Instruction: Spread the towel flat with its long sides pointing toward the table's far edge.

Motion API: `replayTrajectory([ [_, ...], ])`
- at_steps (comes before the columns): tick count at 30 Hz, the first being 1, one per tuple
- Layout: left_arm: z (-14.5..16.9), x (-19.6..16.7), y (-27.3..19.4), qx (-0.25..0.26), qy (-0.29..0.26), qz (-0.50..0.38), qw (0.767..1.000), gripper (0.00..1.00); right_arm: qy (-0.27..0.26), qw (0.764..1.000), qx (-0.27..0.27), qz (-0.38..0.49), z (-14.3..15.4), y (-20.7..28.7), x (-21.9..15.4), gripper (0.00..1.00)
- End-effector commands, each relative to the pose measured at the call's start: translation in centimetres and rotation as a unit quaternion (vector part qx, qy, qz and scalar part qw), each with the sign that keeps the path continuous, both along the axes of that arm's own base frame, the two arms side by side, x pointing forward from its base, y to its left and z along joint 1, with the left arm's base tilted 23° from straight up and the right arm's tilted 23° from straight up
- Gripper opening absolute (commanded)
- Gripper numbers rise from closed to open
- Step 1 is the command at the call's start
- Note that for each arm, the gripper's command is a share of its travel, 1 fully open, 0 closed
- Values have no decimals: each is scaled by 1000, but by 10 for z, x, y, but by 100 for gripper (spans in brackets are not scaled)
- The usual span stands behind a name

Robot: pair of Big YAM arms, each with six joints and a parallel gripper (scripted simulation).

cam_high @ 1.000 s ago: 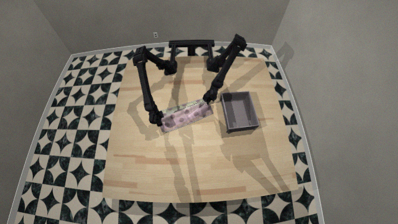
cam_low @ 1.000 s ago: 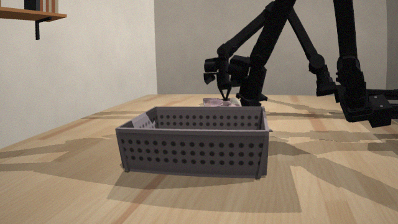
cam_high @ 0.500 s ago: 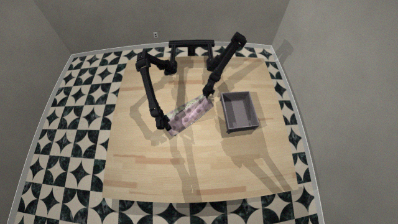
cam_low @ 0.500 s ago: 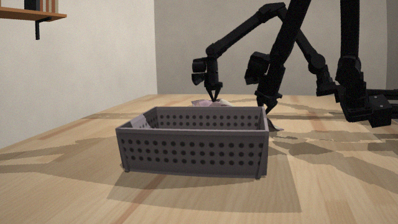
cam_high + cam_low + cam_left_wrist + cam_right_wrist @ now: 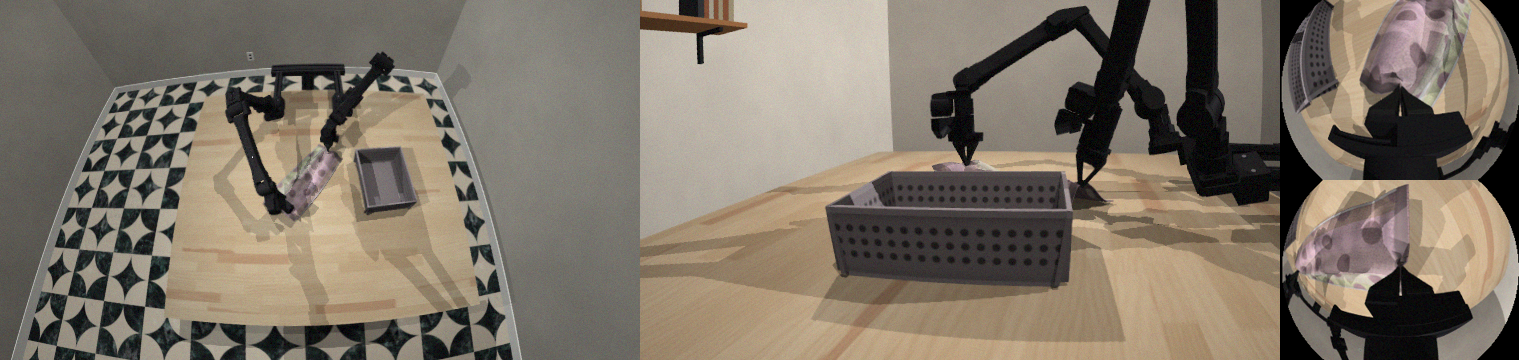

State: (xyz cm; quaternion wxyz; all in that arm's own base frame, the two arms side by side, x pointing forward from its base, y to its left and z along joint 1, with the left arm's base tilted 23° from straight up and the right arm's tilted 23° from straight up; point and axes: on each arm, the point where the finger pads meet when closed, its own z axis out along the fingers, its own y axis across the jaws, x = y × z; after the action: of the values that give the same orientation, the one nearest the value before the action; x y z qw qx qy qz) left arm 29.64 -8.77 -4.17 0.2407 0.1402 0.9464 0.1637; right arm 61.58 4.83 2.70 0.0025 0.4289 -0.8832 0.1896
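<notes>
Pink towel slants ahead and rightward along its long axis, ends seemingly pinched by left claw and right claw.

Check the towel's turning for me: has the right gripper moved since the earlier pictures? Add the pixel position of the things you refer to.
Yes. In the top view, the right gripper [image 5: 290, 209] [image 5: 966, 164] [image 5: 1400, 269] has moved closer to the basket [image 5: 391, 206] [image 5: 950, 212] [image 5: 1320, 76] [image 5: 1290, 232], which stayed put.
</notes>
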Motion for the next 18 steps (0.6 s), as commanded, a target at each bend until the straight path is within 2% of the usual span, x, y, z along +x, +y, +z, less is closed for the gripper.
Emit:
replayTrajectory([
  [1,-2,-5,-14,-27,-21,54,998,1,-5,999,-5,43,15,20,25,1],
  [18,-23,-43,-58,-62,-76,205,974,1,52,980,-33,191,-14,111,43,1],
])
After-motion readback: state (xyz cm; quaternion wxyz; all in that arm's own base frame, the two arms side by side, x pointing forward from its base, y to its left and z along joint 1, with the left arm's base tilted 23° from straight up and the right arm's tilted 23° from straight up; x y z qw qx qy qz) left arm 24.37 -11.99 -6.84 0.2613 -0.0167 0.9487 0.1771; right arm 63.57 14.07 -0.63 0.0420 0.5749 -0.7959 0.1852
